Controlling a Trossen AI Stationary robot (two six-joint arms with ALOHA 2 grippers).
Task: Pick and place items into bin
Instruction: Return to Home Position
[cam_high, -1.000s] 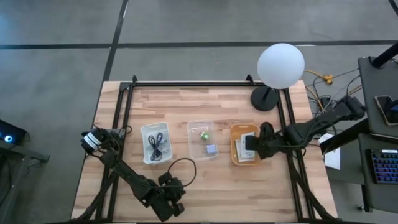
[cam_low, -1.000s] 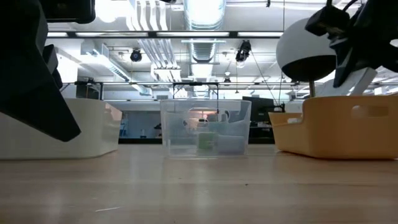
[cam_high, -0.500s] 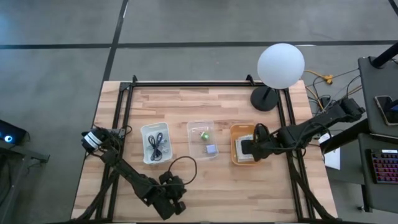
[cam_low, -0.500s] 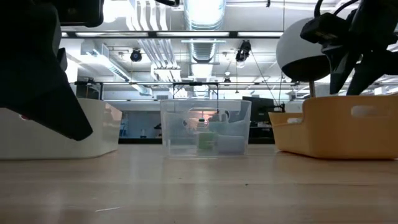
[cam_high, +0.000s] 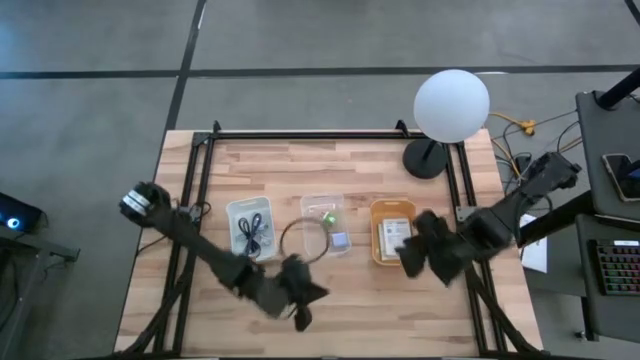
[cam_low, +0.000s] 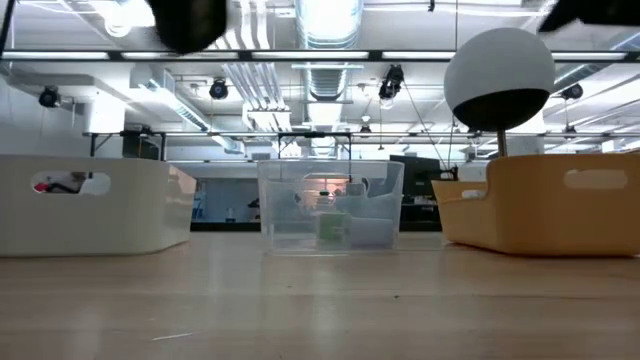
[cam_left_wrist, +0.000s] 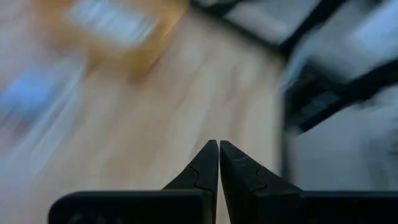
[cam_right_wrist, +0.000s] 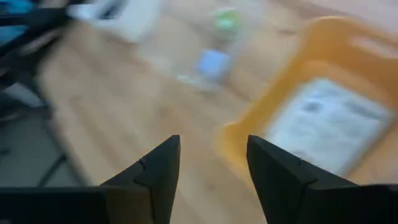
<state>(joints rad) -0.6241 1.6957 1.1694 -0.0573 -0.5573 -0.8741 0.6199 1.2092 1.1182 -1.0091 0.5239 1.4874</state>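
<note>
Several white printed packets (cam_high: 395, 236) lie flat inside the yellow bin (cam_high: 376, 243), the right-hand one of three containers set in a row across the middle of the table (cam_high: 300, 165). In the clear tray (cam_high: 309, 228) at the centre sit a small green piece (cam_high: 327, 213) and a lavender cube (cam_high: 340, 240), apart from each other. Coiled black cables (cam_high: 252, 232) rest in the white tray (cam_high: 233, 243) on the left.

Just beside the yellow bin's near right corner, the right gripper (cam_high: 413, 251) hangs above the table. Its wrist view shows the two fingers (cam_right_wrist: 155, 168) partly open with nothing between them and touching nothing.

Nearer the table's front edge, in front of the clear tray, is the left gripper (cam_high: 300, 297). Its fingers (cam_left_wrist: 205, 165) are pressed tip to tip in its wrist view, with nothing between them, above bare wood.

A white globe lamp (cam_high: 452, 104) stands at the far right corner of the table, behind the yellow bin.
</note>
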